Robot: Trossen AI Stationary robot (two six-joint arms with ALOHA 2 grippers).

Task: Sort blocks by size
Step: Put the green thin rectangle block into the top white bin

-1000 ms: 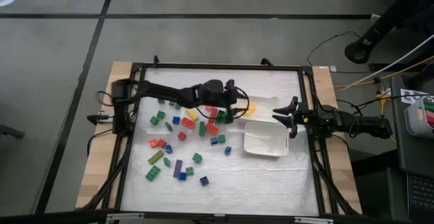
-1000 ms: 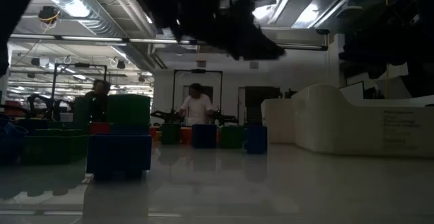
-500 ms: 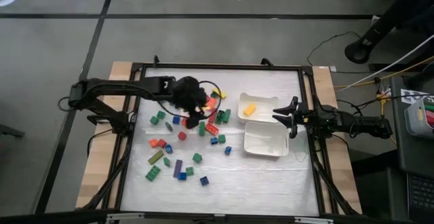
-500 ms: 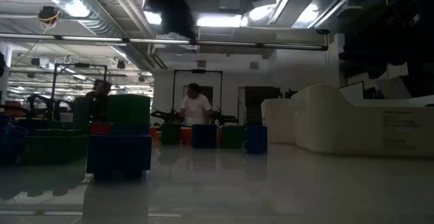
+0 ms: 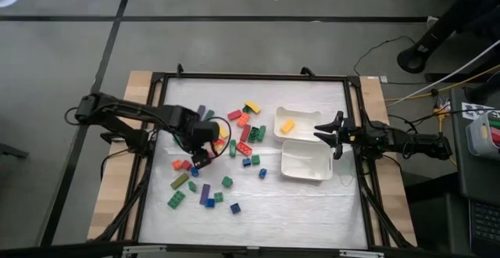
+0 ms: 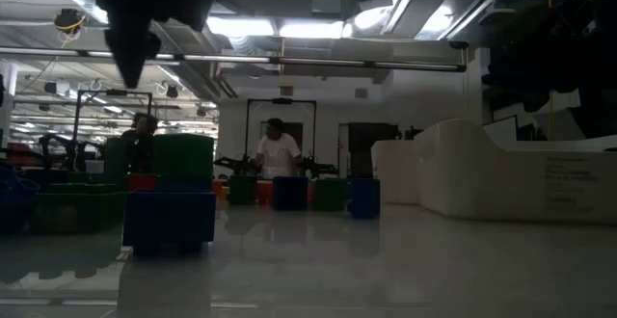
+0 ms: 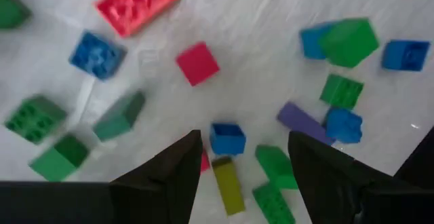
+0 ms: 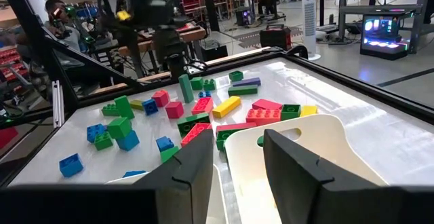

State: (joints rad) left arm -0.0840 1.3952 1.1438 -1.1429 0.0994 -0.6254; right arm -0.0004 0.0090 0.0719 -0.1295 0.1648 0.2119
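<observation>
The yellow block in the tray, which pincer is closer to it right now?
Right. The right pincer sits beside the tray's edge near the yellow block; the left pincer is over the loose blocks, far across the table.

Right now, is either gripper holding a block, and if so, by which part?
Neither. The left gripper hangs open over the scattered blocks with nothing between its fingers. The right gripper waits open and empty beside the white trays.

Beyond my right gripper (image 8: 237, 176), I look into a robotics lab or workshop: more framed workstations (image 8: 163, 37), a glowing computer tower (image 8: 383, 34) and a person (image 8: 57, 17) at a bench. Across my table (image 6: 386, 260), exposed ceiling ducts (image 6: 145, 29), strip lights (image 6: 289, 29) and two more people (image 6: 278, 152) fill the open hall.
</observation>
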